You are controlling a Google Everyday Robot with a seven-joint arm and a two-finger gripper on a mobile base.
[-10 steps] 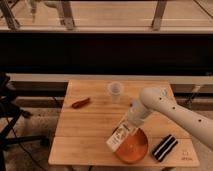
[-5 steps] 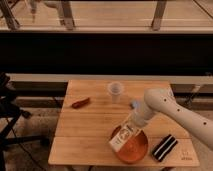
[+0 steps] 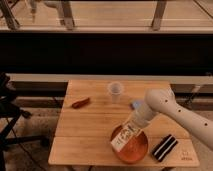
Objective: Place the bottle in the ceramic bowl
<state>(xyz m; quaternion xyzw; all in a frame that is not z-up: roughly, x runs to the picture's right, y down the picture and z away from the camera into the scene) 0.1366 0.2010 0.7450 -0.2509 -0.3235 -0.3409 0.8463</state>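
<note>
Tool (image 3: 134, 121) sits over the bowl (image 3: 136, 148), low, clenched on the bottle (image 3: 124, 136) near its upper end. Bottle hangs tilted below the tool, lower end down at the bowl's left rim, partly over the dish. Looks like light, stiff plastic; slick label, so a grip across the body near the top seems right. Glossy ceramic underneath, so I'd set it down gently. Elsewhere on the tabletop (image 3: 90, 130): clear cup (image 3: 115, 90), red thing (image 3: 80, 103), black-and-white item (image 3: 165, 147) right of the bowl.
</note>
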